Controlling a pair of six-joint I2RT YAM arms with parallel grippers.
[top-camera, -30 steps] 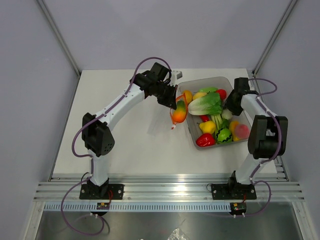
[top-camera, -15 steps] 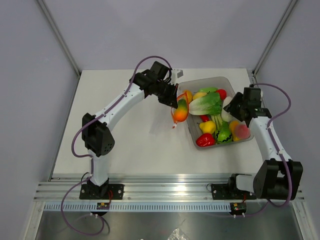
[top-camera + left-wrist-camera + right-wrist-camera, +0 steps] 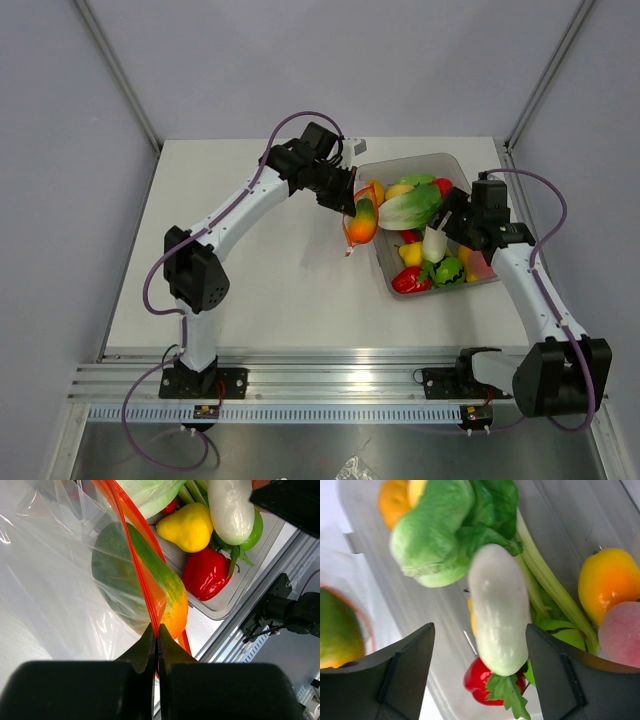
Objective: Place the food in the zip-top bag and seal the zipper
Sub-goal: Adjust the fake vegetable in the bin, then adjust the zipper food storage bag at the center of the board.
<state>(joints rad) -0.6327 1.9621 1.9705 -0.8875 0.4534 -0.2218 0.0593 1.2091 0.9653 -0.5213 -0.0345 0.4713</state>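
My left gripper (image 3: 156,632) is clamping tight on the red-orange zipper (image 3: 134,555) at the lower middle of the left wrist view. The zip-top bag (image 3: 50,580) is spreading toward the upper left with a green-and-orange fruit (image 3: 167,587) inside. My right gripper (image 3: 479,630) is gaping wide, a white radish (image 3: 497,605) lying between its fingers at centre frame, over the grey tub (image 3: 570,520).
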